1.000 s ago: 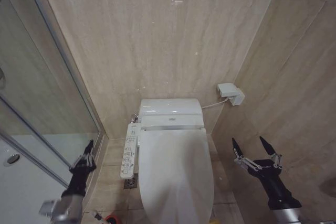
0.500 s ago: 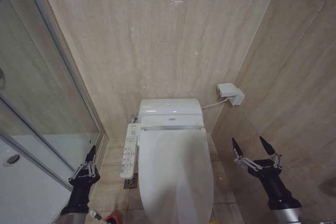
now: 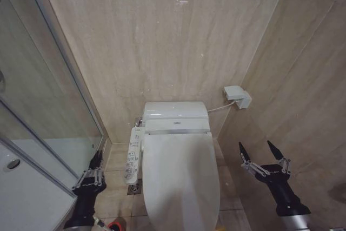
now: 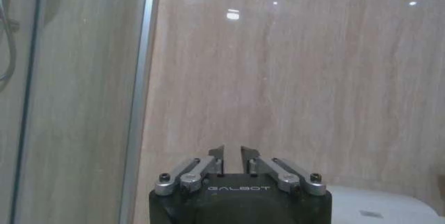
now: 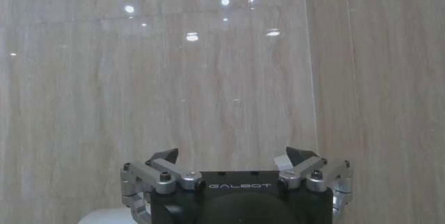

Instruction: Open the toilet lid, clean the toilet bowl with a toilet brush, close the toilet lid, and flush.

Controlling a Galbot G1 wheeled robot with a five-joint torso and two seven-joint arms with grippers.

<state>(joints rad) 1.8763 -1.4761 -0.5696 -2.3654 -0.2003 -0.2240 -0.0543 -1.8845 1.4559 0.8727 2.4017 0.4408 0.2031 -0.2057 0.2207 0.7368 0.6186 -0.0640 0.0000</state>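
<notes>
Lid [image 3: 181, 179]: shut flat over the seat, so the bowl is hidden beneath it; opening is judged not yet begun.
Brush [image 3: 98, 222]: only the handle tip and a sliver of the red holder [image 3: 114, 224] are seen, on the floor at the toilet's left, at the lower edge of the head view.
Left gripper [image 3: 93, 172]: held low at the toilet's left, between the shower glass [image 3: 43, 106] and the control panel [image 3: 133, 155], tips pointed up toward the wall; fingers nearly together, a narrow slit being left between them in the left wrist view [image 4: 233, 157]. Nothing is held. It is judged to be moved toward the brush side.
Right gripper [image 3: 262, 155]: parked at the toilet's right near the side wall, fingers spread wide and empty; it is judged to be kept clear of the lid.
Change: across the last second the left gripper has been brought higher and slightly rightward, closer to the panel, with less of its arm seen; the right gripper and lid are unmoved.
</notes>
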